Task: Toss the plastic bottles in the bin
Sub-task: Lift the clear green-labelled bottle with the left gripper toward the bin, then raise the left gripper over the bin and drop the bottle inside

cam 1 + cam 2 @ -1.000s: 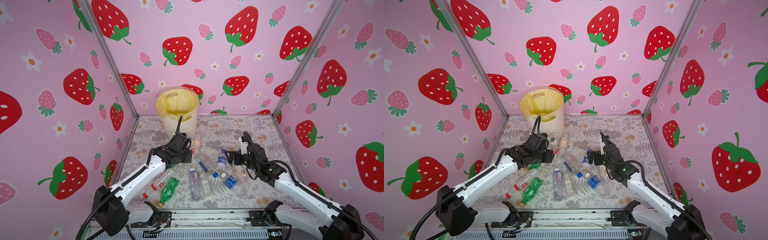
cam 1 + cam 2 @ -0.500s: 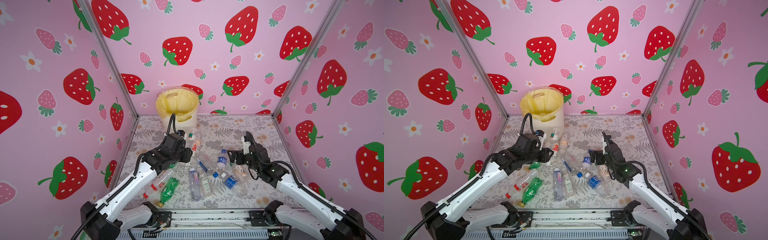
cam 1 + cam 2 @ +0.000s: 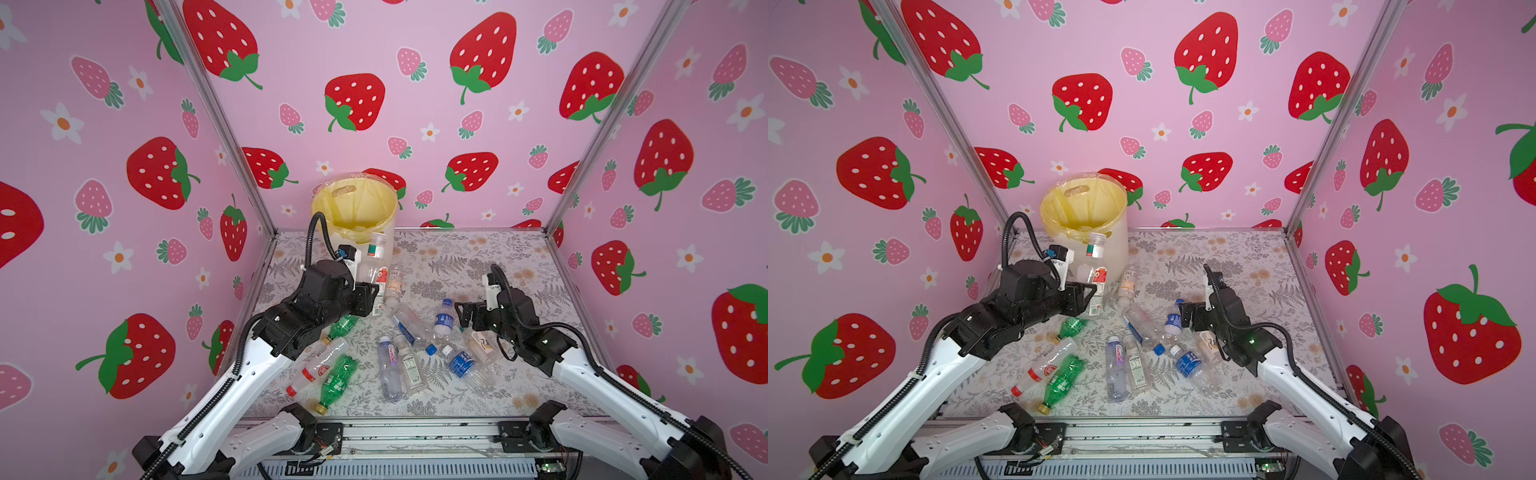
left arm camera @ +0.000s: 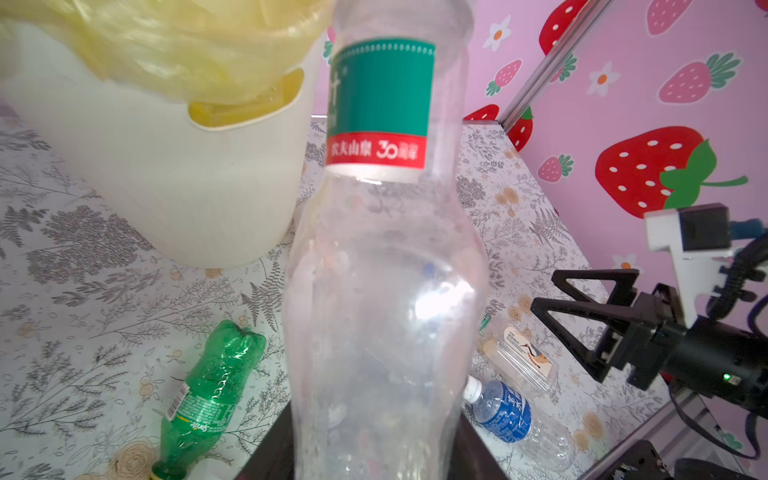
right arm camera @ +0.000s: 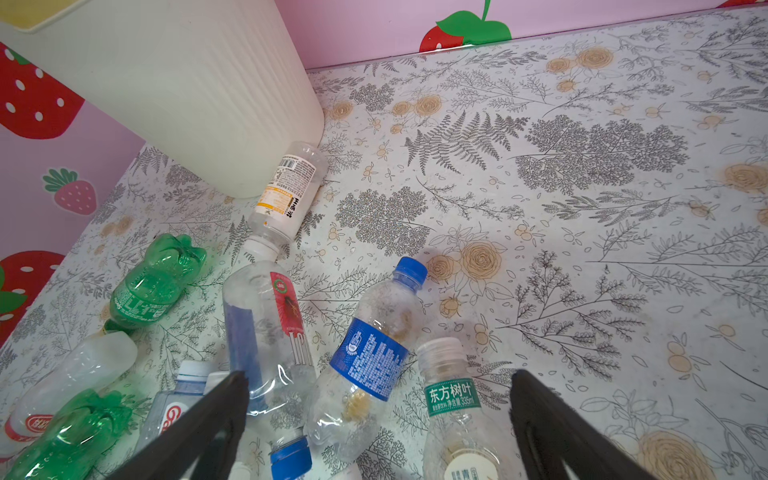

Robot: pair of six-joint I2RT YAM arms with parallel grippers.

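Just before the bin point(image 3: 1118, 245), a clear green-labelled bottle point(image 3: 376, 252) is clamped upright in the left gripper point(image 3: 371, 300). It is best lifted clear of the rim before release. The right gripper point(image 3: 462, 314) is held agape and empty over the loose bottles point(image 3: 443, 322) farther off.

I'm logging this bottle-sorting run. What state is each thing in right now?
Cream-white ribbed round plastic bin: upright, open-topped, bag-lined.
Clear plastic bottle with green-and-red neck label: upright, held beside the bin, not yet inside.
Left gripper: shut on that bottle.
Right gripper: open, empty.
Green plastic bottles: lying on the floral table.
Remaining clear plastic bottles: lying loose there.
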